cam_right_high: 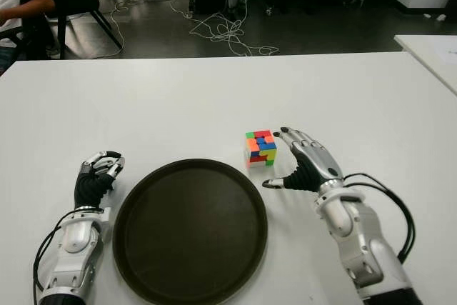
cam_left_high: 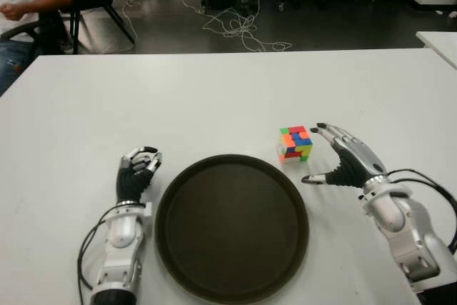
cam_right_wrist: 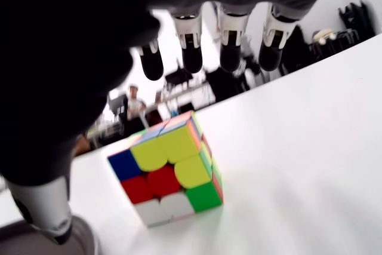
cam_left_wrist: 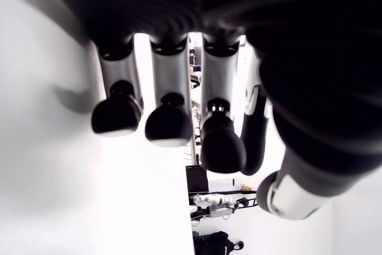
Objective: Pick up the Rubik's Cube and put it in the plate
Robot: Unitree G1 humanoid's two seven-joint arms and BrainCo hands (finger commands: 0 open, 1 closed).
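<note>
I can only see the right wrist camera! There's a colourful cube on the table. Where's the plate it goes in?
Observer: The dark round plate lies empty, just beside the Rubik's Cube, toward the robot's left.
Operator: Is the right hand holding the cube?
Observer: No. The right hand is open beside it, on the cube's right.
Operator: What's the other hand doing?
Observer: The left hand shows left of the plate, fingers curled, holding nothing.

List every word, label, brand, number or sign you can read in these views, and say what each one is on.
None: no readable text in any view.
Rubik's Cube: plain colored stickers, no logo visible.
Plate: dark, unmarked.
Right hand, open beside the cube, and left hand, left of the plate: no markings visible.
</note>
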